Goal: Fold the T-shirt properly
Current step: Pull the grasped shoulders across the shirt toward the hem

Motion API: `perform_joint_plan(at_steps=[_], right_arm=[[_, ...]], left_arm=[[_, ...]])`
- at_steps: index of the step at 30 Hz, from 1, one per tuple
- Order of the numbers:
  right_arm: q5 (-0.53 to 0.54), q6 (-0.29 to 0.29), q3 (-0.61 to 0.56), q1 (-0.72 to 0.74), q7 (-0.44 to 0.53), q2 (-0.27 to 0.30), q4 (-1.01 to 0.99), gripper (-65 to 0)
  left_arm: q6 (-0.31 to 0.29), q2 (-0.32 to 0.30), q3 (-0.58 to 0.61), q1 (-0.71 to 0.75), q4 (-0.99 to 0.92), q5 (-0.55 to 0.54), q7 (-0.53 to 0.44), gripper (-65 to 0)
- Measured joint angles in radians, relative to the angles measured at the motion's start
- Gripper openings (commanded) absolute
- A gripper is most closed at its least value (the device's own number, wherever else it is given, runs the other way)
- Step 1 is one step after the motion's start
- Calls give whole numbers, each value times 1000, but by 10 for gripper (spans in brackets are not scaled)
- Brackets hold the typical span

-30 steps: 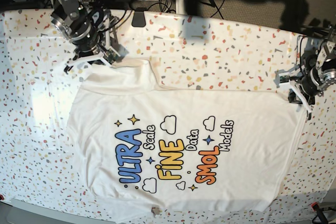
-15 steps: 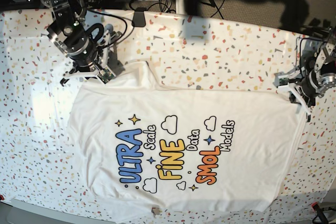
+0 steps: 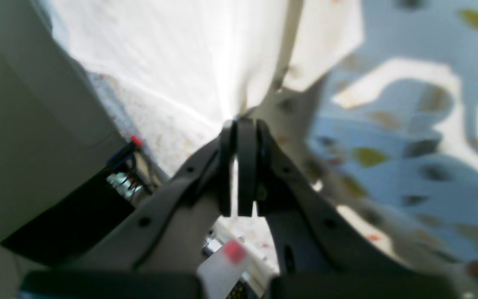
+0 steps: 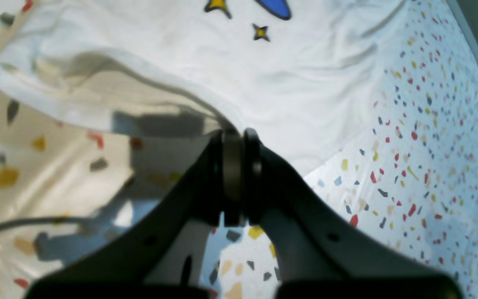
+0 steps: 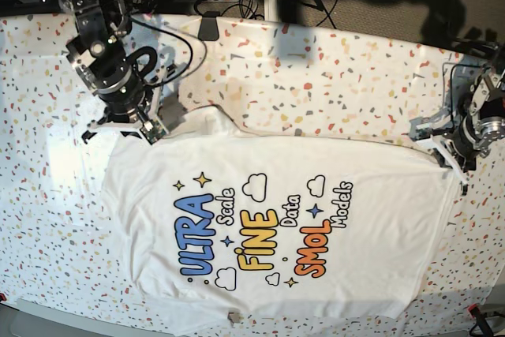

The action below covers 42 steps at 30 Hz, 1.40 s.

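— Where is the T-shirt [image 5: 276,226] now?

— It lies print-up and spread across the table [image 5: 331,69], nearly flat. My right jaws [image 4: 234,137] are pressed together on its edge near a sleeve; my left jaws [image 3: 241,124] pinch the cloth at the far side.

— So how far along is the folding?

— Hardly begun, I judge. No fold shows yet: the whole print is uncovered and the sleeves lie out. I hold two edge points, so every fold is left to do.

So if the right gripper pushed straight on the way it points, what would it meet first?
The right gripper, shut, already pinches the large white printed cotton T-shirt at its edge; going on, it would likely meet more shirt fabric.
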Motion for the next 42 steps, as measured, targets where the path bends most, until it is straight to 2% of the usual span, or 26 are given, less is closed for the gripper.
perform_joint_plan(at_steps=[3, 6, 11, 20, 25, 29, 37, 42], right_arm=[[48, -2, 0, 36, 0, -4, 0, -650], [46, -6, 0, 69, -2, -34, 0, -650], [49, -6, -1, 154, -3, -63, -39, -650], [55, -6, 0, 327, -2, -64, -235, -650], [54, -2, 0, 433, 5, -67, -375, -650], [49, 9, 0, 512, 5, -92, -451, -650], [43, 27, 0, 639, 8, -173, -579, -650], [-37, 28, 0, 689, 8, -227, -668, -650]], left_arm=[[1, 2, 0, -29, 0, -73, 55, -650], [1, 1, 0, -47, 0, -161, 56, -650], [1, 16, 0, -53, 0, -192, 61, -650], [-1, 151, 0, -66, -96, -196, 102, -650], [1, 206, 0, -167, -201, -195, 97, -650], [1, 242, -1, -245, -306, -195, 98, -650], [4, 296, -4, -356, -506, -204, -26, -650], [0, 336, -4, -385, -644, -213, -95, -650]])
